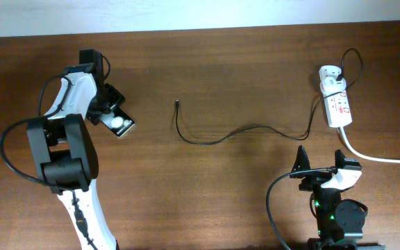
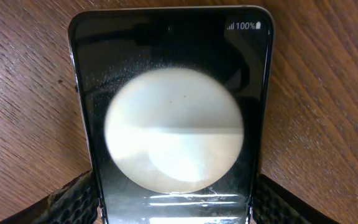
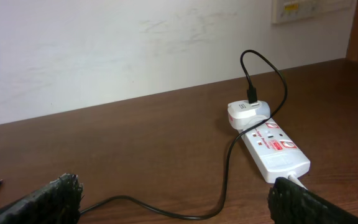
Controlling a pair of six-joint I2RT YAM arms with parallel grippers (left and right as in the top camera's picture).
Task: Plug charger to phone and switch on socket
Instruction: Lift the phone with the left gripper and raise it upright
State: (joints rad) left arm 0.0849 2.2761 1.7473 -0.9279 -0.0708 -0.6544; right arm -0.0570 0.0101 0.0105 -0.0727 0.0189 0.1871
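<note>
One brown wooden table (image 1: 207, 187) is seen, and two arms are counted on it. The left arm (image 1: 68, 149) is stretched from the near left edge up along the left side, with its wrist bent down onto the tabletop. The right arm (image 1: 333, 208) is kept folded low at the near right edge, its wrist aimed level at the far wall. One socket (image 1: 339, 107) is laid near the far right corner, and its thick white cord (image 1: 384, 158) is run off to the right. One charger (image 1: 235, 133) is counted: its black cable is looped up from the single white adapter (image 1: 330, 75) plugged into the socket's far end, then trailed leftward across the middle of the table. One phone (image 1: 121, 125) is seen flat on the wood left of centre, well apart from the cable, with a large white disc and "100%" shown on it. The left gripper (image 2: 176, 208) is closed against the phone's two long edges, pinching it. The right gripper (image 1: 321, 167) is spread wide with nothing between its fingers. The one plug tip (image 1: 176, 104) is left bare on the table, between phone and socket.
</note>
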